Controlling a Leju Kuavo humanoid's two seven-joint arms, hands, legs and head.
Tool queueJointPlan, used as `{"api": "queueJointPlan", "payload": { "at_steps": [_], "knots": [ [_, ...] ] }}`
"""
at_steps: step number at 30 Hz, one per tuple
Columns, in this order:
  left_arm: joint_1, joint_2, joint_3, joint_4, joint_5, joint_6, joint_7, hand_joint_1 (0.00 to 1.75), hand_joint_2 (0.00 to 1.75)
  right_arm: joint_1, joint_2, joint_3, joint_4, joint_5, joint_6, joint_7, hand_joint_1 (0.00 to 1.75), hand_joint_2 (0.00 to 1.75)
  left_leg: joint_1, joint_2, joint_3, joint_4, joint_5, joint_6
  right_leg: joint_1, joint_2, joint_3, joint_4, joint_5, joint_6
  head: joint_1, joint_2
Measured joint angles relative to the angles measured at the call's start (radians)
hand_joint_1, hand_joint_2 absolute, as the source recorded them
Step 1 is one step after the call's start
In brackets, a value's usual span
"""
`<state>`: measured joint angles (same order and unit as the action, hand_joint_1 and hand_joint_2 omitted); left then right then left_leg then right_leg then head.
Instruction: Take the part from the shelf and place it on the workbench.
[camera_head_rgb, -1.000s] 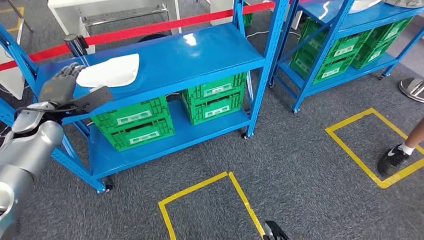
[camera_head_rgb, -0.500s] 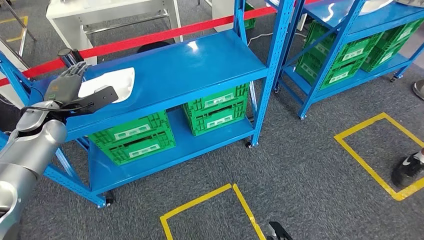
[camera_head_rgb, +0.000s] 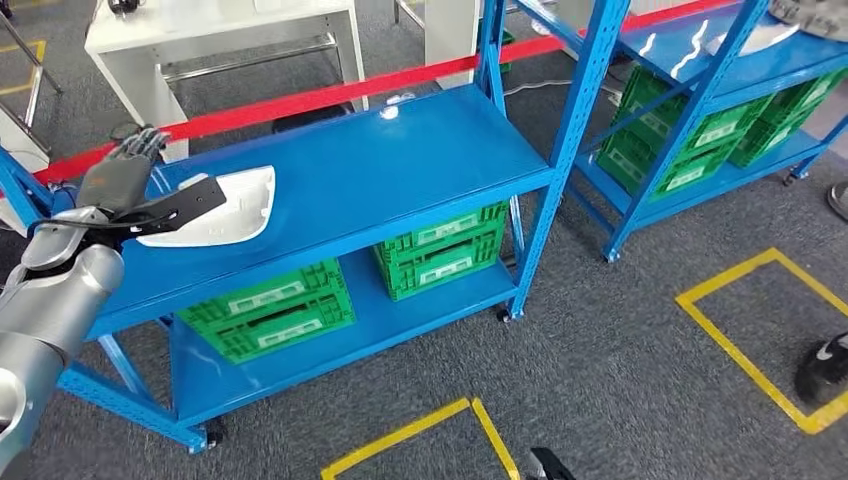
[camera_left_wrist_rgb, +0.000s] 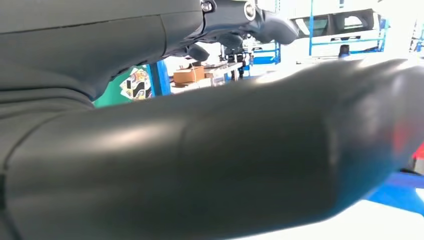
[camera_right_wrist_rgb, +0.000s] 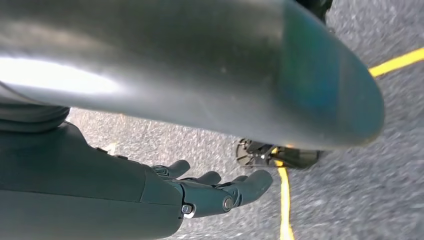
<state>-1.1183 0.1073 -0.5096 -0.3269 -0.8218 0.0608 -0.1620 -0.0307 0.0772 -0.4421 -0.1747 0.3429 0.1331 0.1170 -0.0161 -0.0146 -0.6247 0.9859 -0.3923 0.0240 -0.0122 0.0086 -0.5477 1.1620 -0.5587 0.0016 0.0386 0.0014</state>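
Observation:
The white curved part (camera_head_rgb: 222, 208) lies on the top board of the blue shelf (camera_head_rgb: 400, 160), near its left end. My left hand (camera_head_rgb: 122, 180) is raised at the part's left end with its fingers stretched out and apart. Its dark thumb (camera_head_rgb: 185, 200) reaches over the part's near left edge, and I cannot tell whether it touches. In the left wrist view the thumb (camera_left_wrist_rgb: 225, 150) looms large, with a strip of the white part (camera_left_wrist_rgb: 350, 225) under it. My right hand (camera_right_wrist_rgb: 215, 192) hangs over the grey floor, fingers loosely apart and holding nothing.
Green crates (camera_head_rgb: 440, 250) stand on the shelf's lower board. A red barrier tape (camera_head_rgb: 330, 95) runs behind the shelf, and a second blue shelf (camera_head_rgb: 700, 60) stands to the right. Yellow floor markings (camera_head_rgb: 760, 330) and a person's shoe (camera_head_rgb: 825, 365) are on the carpet.
The camera has moved: the whole scene has slid down and right in the picture. My left hand stays at the part's left end, its thumb now over the part's edge.

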Motion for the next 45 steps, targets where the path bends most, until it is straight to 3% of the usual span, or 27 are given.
{"api": "queueJointPlan", "payload": {
  "at_steps": [2, 4, 5, 6, 7, 9, 10, 12, 14, 16, 18, 19, 20, 21, 24, 25, 28, 30, 31, 33, 34, 35, 36, 38, 40, 42, 45],
  "knots": [
    [0.004, -0.004, 0.000, 0.000, -0.001, 0.001, 0.000, 0.00, 0.00, -0.001, 0.000, 0.000, 0.000, 0.001, 0.000, 0.003, 0.00, 0.00, 0.000, -0.001, 0.016, 0.000, -0.019, 0.004, -0.001, -0.001, -0.085, 0.109, -0.051, 0.008, 0.002, 0.000],
    [0.013, -0.008, 0.000, 0.000, -0.002, 0.001, 0.000, 0.00, 0.00, 0.001, -0.001, 0.000, 0.000, 0.002, 0.002, 0.005, 0.00, 0.00, 0.001, -0.002, 0.037, 0.002, -0.040, 0.001, -0.004, -0.002, -0.143, 0.139, -0.089, 0.016, 0.002, 0.000],
    [0.017, -0.008, 0.000, 0.000, -0.003, 0.001, 0.000, 0.00, 0.00, 0.002, -0.002, 0.000, 0.000, 0.004, 0.003, 0.005, 0.00, 0.00, 0.004, -0.003, 0.050, 0.005, -0.053, -0.002, -0.006, -0.002, -0.151, 0.109, -0.075, 0.020, 0.002, 0.000],
    [0.019, -0.008, 0.000, 0.000, -0.004, 0.001, 0.000, 0.00, 0.00, 0.003, -0.002, 0.000, 0.000, 0.005, 0.004, 0.005, 0.00, 0.00, 0.007, -0.003, 0.063, 0.009, -0.067, -0.008, -0.009, -0.003, -0.145, 0.053, -0.035, 0.024, 0.002, 0.000],
    [0.020, -0.008, 0.000, 0.000, -0.004, 0.000, -0.001, 0.00, 0.00, 0.004, -0.002, 0.000, 0.000, 0.006, 0.006, 0.005, 0.00, 0.00, 0.008, -0.003, 0.071, 0.016, -0.083, -0.015, -0.012, -0.006, -0.134, -0.011, 0.026, 0.029, 0.003, 0.000],
    [0.019, -0.008, 0.000, 0.000, -0.005, -0.001, -0.002, 0.00, 0.00, 0.006, -0.001, 0.000, 0.001, 0.008, 0.008, 0.005, 0.00, 0.00, 0.009, -0.004, 0.084, 0.030, -0.111, -0.029, -0.015, -0.012, -0.117, -0.093, 0.099, 0.021, 0.004, 0.000],
    [0.019, -0.007, 0.000, 0.000, -0.005, -0.001, -0.003, 0.00, 0.00, 0.007, 0.000, 0.000, 0.002, 0.010, 0.008, 0.006, 0.00, 0.00, 0.008, -0.005, 0.089, 0.036, -0.121, -0.035, -0.014, -0.015, -0.113, -0.104, 0.111, 0.011, 0.004, 0.000],
    [0.019, -0.004, 0.000, -0.002, -0.006, -0.001, -0.007, 0.00, 0.00, 0.008, 0.000, 0.000, 0.002, 0.012, 0.007, 0.005, 0.00, 0.00, 0.008, -0.005, 0.095, 0.046, -0.128, -0.046, -0.013, -0.014, -0.101, -0.102, 0.102, -0.009, 0.004, 0.000],
    [0.018, 0.000, 0.000, -0.004, -0.006, -0.001, -0.012, 0.00, 0.00, 0.007, 0.000, 0.000, 0.002, 0.012, 0.006, 0.003, 0.00, 0.00, 0.011, 0.001, 0.071, 0.096, -0.124, -0.056, -0.014, -0.011, -0.082, -0.105, 0.092, -0.023, 0.004, 0.000],
    [0.020, 0.004, 0.000, -0.005, -0.005, -0.001, -0.016, 0.00, 0.00, 0.007, -0.001, 0.000, 0.002, 0.013, 0.006, -0.002, 0.00, 0.00, 0.013, 0.007, 0.000, 0.207, -0.140, -0.067, -0.014, -0.008, -0.060, -0.110, 0.077, -0.031, 0.003, 0.000],
    [0.029, 0.010, 0.000, -0.004, -0.003, -0.001, -0.020, 0.00, 0.00, 0.009, -0.001, 0.000, 0.002, 0.015, 0.008, -0.007, 0.00, 0.00, 0.014, 0.009, -0.086, 0.308, -0.187, -0.071, -0.013, -0.005, -0.037, -0.111, 0.057, -0.035, 0.002, 0.000],
    [0.034, 0.014, 0.000, -0.003, -0.001, -0.001, -0.022, 0.00, 0.00, 0.010, -0.001, 0.000, 0.002, 0.017, 0.010, -0.009, 0.00, 0.00, 0.013, 0.009, -0.114, 0.323, -0.200, -0.069, -0.012, -0.003, -0.024, -0.112, 0.046, -0.036, 0.002, 0.000],
    [0.038, 0.018, 0.000, -0.003, 0.000, -0.001, -0.024, 0.00, 0.00, 0.011, -0.001, 0.000, 0.002, 0.018, 0.010, -0.009, 0.00, 0.00, 0.011, 0.009, -0.126, 0.304, -0.193, -0.063, -0.009, -0.001, -0.008, -0.112, 0.033, -0.037, 0.002, 0.000],
    [0.041, 0.022, 0.000, -0.003, 0.001, -0.001, -0.026, 0.00, 0.00, 0.011, -0.001, 0.000, 0.002, 0.019, 0.010, -0.010, 0.00, 0.00, 0.008, 0.009, -0.123, 0.256, -0.163, -0.054, -0.006, 0.000, 0.008, -0.113, 0.022, -0.037, 0.002, 0.000],
    [0.043, 0.033, 0.000, -0.003, 0.002, -0.001, -0.028, 0.00, 0.00, 0.011, 0.003, 0.000, 0.003, 0.020, 0.010, -0.010, 0.00, 0.00, -0.016, 0.003, -0.086, 0.069, -0.006, -0.013, -0.002, 0.003, 0.046, -0.122, -0.010, -0.032, 0.003, 0.000],
    [0.044, 0.037, 0.000, -0.003, 0.002, -0.001, -0.028, 0.00, 0.00, 0.010, 0.004, 0.000, 0.004, 0.021, 0.011, -0.009, 0.00, 0.00, -0.022, 0.000, -0.076, 0.036, 0.023, -0.005, -0.002, 0.004, 0.057, -0.128, -0.015, -0.027, 0.003, 0.000],
    [0.042, 0.043, 0.000, -0.009, 0.002, -0.003, -0.028, 0.00, 0.00, 0.009, 0.004, 0.000, 0.005, 0.024, 0.011, -0.009, 0.00, 0.00, -0.021, -0.006, -0.039, 0.006, 0.018, 0.004, 0.002, 0.006, 0.072, -0.113, -0.004, -0.012, 0.002, 0.000],
    [0.039, 0.042, 0.000, -0.013, 0.003, -0.011, -0.028, 0.00, 0.00, 0.005, 0.004, 0.000, 0.005, 0.024, 0.011, -0.008, 0.00, 0.00, -0.015, -0.006, -0.009, -0.005, 0.008, 0.009, 0.003, 0.003, 0.030, -0.034, 0.000, -0.005, 0.003, 0.000],
    [0.038, 0.042, 0.000, -0.013, 0.006, -0.023, -0.029, 0.00, 0.00, 0.003, 0.003, 0.000, 0.005, 0.024, 0.011, -0.007, 0.00, 0.00, -0.014, -0.005, 0.004, -0.007, 0.001, 0.011, 0.002, 0.002, -0.009, 0.023, -0.014, -0.001, 0.003, 0.000],
    [0.041, 0.041, 0.000, -0.010, 0.015, -0.066, -0.037, 0.00, 0.00, 0.002, 0.001, 0.000, 0.005, 0.026, 0.011, -0.005, 0.00, 0.00, -0.013, -0.005, 0.021, -0.007, -0.017, 0.013, 0.000, 0.000, -0.089, 0.107, -0.072, 0.006, 0.003, 0.000],
    [0.044, 0.041, 0.000, -0.009, 0.020, -0.090, -0.043, 0.00, 0.00, 0.003, -0.001, 0.000, 0.005, 0.028, 0.011, -0.005, 0.00, 0.00, -0.013, -0.007, 0.031, -0.005, -0.027, 0.013, 0.000, 0.000, -0.117, 0.120, -0.096, 0.009, 0.003, 0.000],
    [0.049, 0.041, 0.000, -0.007, 0.023, -0.110, -0.048, 0.00, 0.00, 0.004, -0.002, 0.000, 0.005, 0.029, 0.012, -0.005, 0.00, 0.00, -0.012, -0.008, 0.041, -0.002, -0.038, 0.011, -0.001, -0.001, -0.132, 0.103, -0.095, 0.012, 0.004, 0.000],
    [0.053, 0.041, 0.000, -0.005, 0.025, -0.126, -0.052, 0.00, 0.00, 0.005, -0.004, 0.000, 0.005, 0.030, 0.012, -0.004, 0.00, 0.00, -0.011, -0.009, 0.051, 0.002, -0.051, 0.009, -0.002, -0.001, -0.134, 0.059, -0.064, 0.014, 0.004, 0.000],
    [0.060, 0.043, 0.000, 0.000, 0.024, -0.149, -0.055, 0.00, 0.00, 0.006, -0.005, 0.000, 0.005, 0.031, 0.012, -0.004, 0.00, 0.00, -0.010, -0.010, 0.069, 0.016, -0.079, 0.000, -0.003, -0.003, -0.124, -0.054, 0.051, 0.012, 0.004, 0.000],
    [0.068, 0.047, 0.000, 0.004, 0.020, -0.167, -0.054, 0.00, 0.00, 0.007, -0.006, 0.000, 0.005, 0.032, 0.012, -0.004, 0.00, 0.00, -0.011, -0.011, 0.073, 0.028, -0.099, -0.012, 0.000, -0.005, -0.118, -0.109, 0.116, -0.003, 0.004, 0.000],
    [0.077, 0.052, 0.000, 0.006, 0.015, -0.180, -0.051, 0.00, 0.00, 0.007, -0.006, 0.000, 0.005, 0.034, 0.012, -0.003, 0.00, 0.00, -0.012, -0.012, 0.074, 0.032, -0.108, -0.024, 0.003, -0.005, -0.114, -0.112, 0.117, -0.020, 0.004, 0.000],
    [0.081, 0.060, 0.000, 0.006, 0.013, -0.185, -0.050, 0.00, 0.00, 0.006, -0.005, 0.000, 0.005, 0.034, 0.012, -0.004, 0.00, 0.00, -0.009, -0.005, 0.057, 0.079, -0.135, -0.042, -0.004, -0.005, -0.092, -0.121, 0.114, -0.035, 0.000, 0.000]
  ]
}}
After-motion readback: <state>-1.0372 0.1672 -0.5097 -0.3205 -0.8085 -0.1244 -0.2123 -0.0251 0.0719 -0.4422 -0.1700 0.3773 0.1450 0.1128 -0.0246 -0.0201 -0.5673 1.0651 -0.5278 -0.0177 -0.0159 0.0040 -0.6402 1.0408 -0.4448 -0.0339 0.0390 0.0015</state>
